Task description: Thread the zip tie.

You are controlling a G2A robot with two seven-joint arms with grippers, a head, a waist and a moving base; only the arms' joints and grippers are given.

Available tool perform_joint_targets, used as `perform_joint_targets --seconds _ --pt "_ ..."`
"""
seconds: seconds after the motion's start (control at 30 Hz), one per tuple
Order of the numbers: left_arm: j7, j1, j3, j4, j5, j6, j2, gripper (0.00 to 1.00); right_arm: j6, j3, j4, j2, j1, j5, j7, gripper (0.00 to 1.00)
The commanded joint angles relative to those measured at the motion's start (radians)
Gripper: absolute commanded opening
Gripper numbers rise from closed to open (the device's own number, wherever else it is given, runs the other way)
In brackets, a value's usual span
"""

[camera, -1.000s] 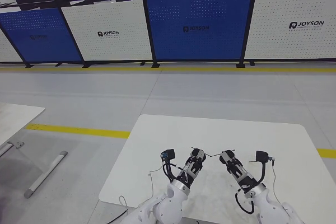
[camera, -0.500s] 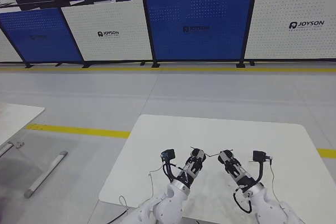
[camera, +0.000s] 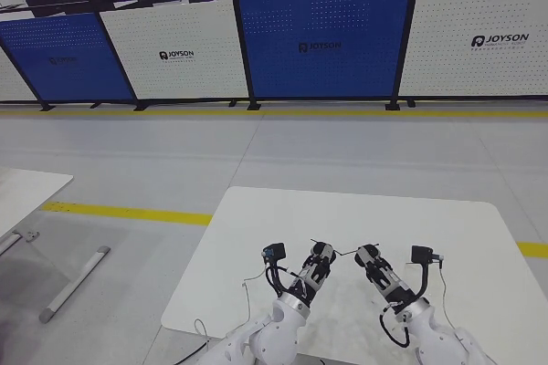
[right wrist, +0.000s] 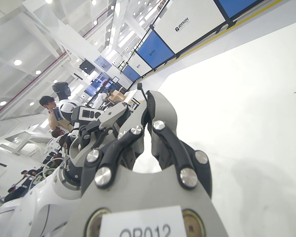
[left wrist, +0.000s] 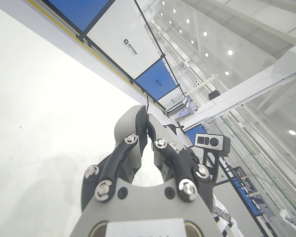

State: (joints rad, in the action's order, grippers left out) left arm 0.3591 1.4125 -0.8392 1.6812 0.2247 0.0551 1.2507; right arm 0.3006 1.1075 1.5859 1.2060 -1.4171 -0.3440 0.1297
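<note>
White tabletop (camera: 283,219) lies under both arms. Well above its near part is the zip tie (camera: 345,252), a thin black strap that from above is a fine dark line bridging the small gap between the two end effectors. In the right wrist view the zip tie (right wrist: 141,90) pokes its small square head out just past the fingertips, and the strap runs back down between the pads. In the left wrist view the zip tie (left wrist: 147,98) is a narrow tapering strip rising out of the closed tips. The tapered end has not entered the head.

The left end effector (left wrist: 146,118) has its fingers pressed together, the dark pads meeting on the strap. From above, the left end effector (camera: 322,252) is angled toward its partner, both held well above the tabletop. The right end effector (right wrist: 148,103) is likewise clamped tight, pinching the strap just below the head. In the top view the right end effector (camera: 365,255) is just beside the left one, tips nearly facing.

Farther out, a yellow floor line (camera: 128,213) crosses the grey floor behind the tabletop. A second white table (camera: 18,196) stands off to the left, well apart. Along the back runs a row of perforated wall panels (camera: 324,46) — blue and white by turns.
</note>
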Motion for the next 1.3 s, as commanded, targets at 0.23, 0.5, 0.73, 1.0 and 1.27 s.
perform_joint_targets --seconds 0.23,0.5,0.73,1.0,1.27 --pt "-0.022 0.018 -0.015 0.004 -0.022 -0.037 0.007 0.00 0.014 -0.004 -0.011 0.006 0.005 0.015 0.007 0.00" --pt "-0.033 0.025 -0.026 0.002 -0.015 -0.044 0.013 0.00 0.028 0.006 -0.016 0.010 0.003 0.055 0.015 0.00" --pt "-0.038 0.026 -0.031 -0.004 -0.010 -0.045 0.019 0.00 0.035 0.013 -0.020 0.013 0.001 0.071 0.022 0.00" --pt "-0.045 0.028 -0.037 -0.009 -0.003 -0.046 0.026 0.00 0.023 0.020 -0.017 0.015 -0.002 0.072 0.028 0.05" --pt "-0.054 0.031 -0.041 -0.013 0.003 -0.044 0.032 0.00 0.017 0.024 -0.016 0.018 -0.005 0.072 0.030 0.16"
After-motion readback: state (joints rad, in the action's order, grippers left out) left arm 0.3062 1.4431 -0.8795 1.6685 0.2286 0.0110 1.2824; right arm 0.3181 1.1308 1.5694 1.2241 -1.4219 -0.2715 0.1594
